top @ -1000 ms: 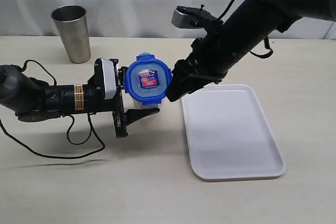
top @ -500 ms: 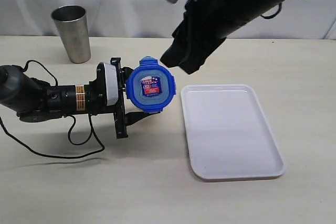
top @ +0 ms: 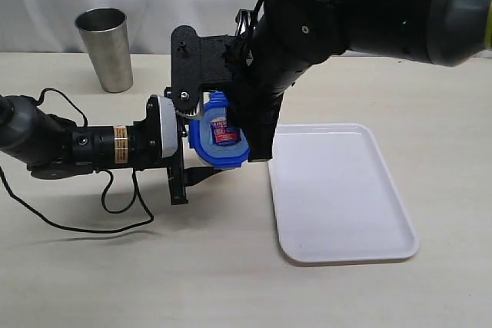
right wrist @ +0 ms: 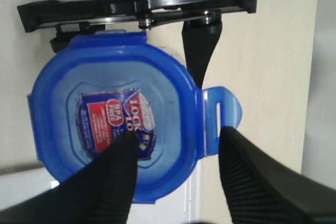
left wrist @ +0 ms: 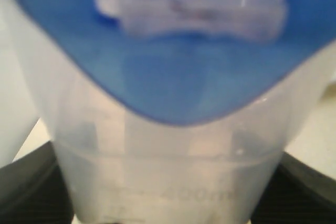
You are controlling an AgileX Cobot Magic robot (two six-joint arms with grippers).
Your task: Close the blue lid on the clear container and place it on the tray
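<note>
Lid [top: 219, 134] sits on container [left wrist: 168, 166], left of tray [top: 338, 197].

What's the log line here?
left jaws: shut on clear container | right jaws: half open at blue lid | one flap out | container beside tray

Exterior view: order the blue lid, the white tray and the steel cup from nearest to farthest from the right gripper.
1. Blue lid, directly under the right gripper.
2. White tray, just beside it, right side.
3. Steel cup, far back left.
</note>
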